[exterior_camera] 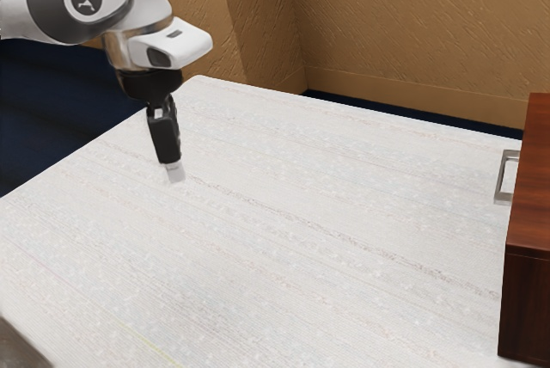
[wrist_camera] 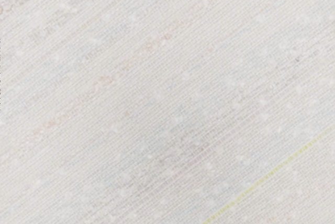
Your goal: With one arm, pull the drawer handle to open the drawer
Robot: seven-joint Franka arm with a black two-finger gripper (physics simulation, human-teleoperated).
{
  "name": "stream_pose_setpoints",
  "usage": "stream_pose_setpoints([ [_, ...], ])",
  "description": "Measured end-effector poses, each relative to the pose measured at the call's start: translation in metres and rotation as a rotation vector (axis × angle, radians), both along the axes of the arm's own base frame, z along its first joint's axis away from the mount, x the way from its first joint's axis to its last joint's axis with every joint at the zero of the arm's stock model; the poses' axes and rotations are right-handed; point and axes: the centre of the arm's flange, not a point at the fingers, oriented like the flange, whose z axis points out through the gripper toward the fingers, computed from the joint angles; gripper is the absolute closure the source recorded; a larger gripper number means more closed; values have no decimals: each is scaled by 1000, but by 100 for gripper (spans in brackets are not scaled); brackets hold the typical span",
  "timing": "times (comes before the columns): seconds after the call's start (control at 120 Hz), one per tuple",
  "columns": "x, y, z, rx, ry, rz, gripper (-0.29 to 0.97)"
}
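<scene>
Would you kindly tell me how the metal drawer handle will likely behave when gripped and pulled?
The handle looks like a thin, rigid metal bar, so probably stiff but smooth and slippery. The wooden cabinet might slide.

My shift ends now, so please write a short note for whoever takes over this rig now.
Gripper: the black two-finger gripper hangs above the white speckled table, near the exterior view's left, holding nothing.
Things: the dark brown wooden drawer box stands at the exterior view's right edge; its silver metal handle faces the arm, far from the gripper.
Done: nothing; handle untouched.
Left: reach the handle, grasp it, pull the drawer open.
</scene>
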Motion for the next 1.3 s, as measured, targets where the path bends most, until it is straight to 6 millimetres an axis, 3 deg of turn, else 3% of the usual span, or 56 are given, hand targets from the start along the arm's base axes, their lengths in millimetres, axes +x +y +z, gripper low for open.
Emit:
stream_pose_setpoints([
  [0.342, -1, -9, 10, -8, -39, -99, 0],
  [0.425, 4, -7, 32, -1, -93, -138, 0],
  [0.517, 19, -6, 39, 0, -118, -208, 0],
  [0.558, 31, -15, 42, -2, -136, -268, 0],
  [0.608, 48, -45, 42, -9, -154, -379, 0],
  [0.667, 69, -70, 35, -17, -163, -482, 0],
  [0.8, 101, -83, 19, -27, -185, -655, 0],
  [0.875, 131, -96, 6, -44, -230, -774, 0],
  [0.983, 159, -127, -25, -90, -273, -983, 0],
  [1.075, 180, -142, -53, -129, -312, -1135, 0],
  [1.192, 203, -132, -76, -255, -444, -1294, 0],
  [1.3, 211, -138, -77, -296, -575, -1446, 4],
])
